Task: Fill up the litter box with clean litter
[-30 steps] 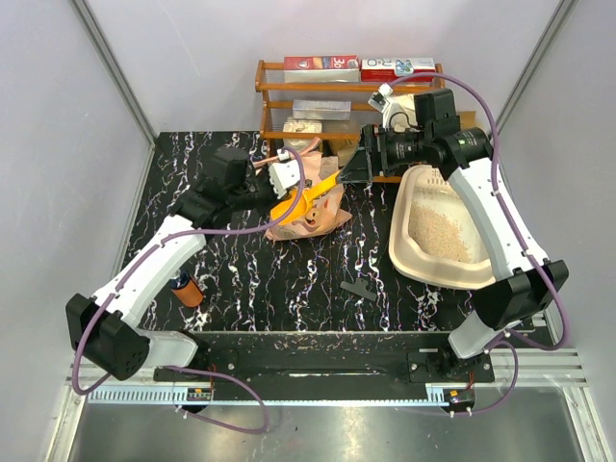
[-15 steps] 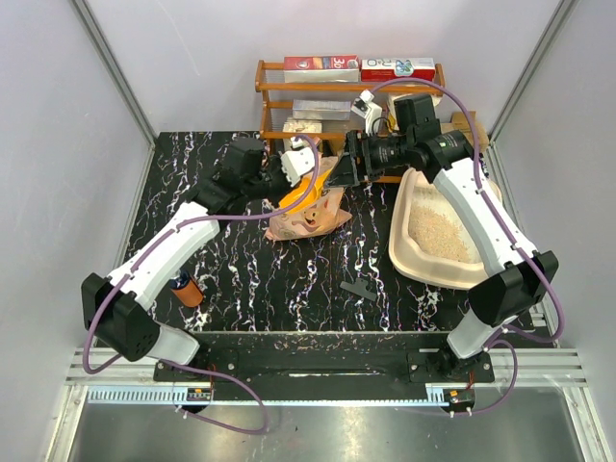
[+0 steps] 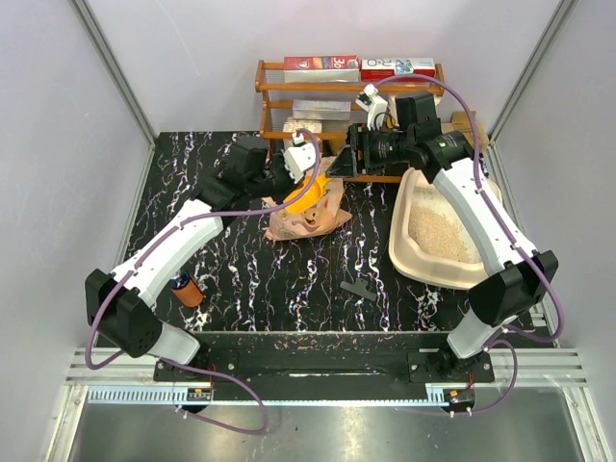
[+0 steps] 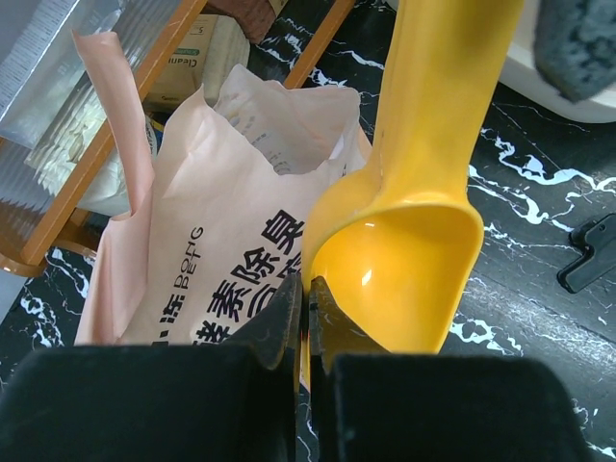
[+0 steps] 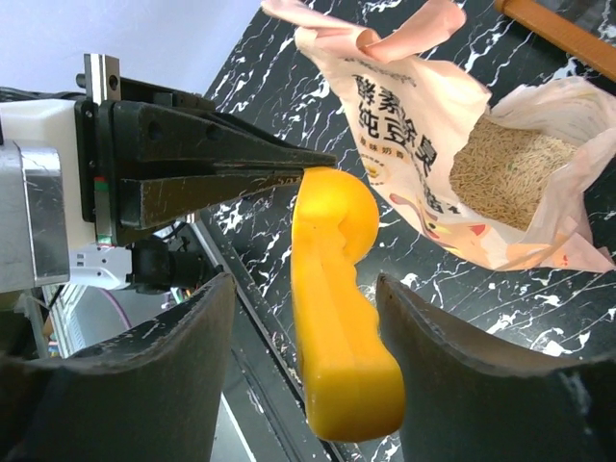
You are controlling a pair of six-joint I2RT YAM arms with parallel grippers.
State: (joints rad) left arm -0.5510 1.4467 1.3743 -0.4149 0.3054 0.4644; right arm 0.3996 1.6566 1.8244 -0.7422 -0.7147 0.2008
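Left gripper [image 4: 306, 289] is pinched tight on the bowl rim of a yellow scoop [image 4: 404, 260], beside the open pink bag [image 5: 423, 125]. Right gripper [image 5: 303, 308] has its jaws apart, flanking the scoop's handle. The litter box [image 3: 409, 252] sits at the table's right, with litter [image 3: 438, 236] inside.

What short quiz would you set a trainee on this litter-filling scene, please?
1. True or false: the litter box is bare inside.
2. The left gripper is shut on the yellow scoop at: A) its bowl rim; B) the end of its handle; C) the middle of its handle.
3. How do the fingers of the right gripper stand to the scoop's handle?

Key
1. False: clean litter lies in it.
2. A.
3. One on each side of the handle, open, with gaps showing; not gripping yet.
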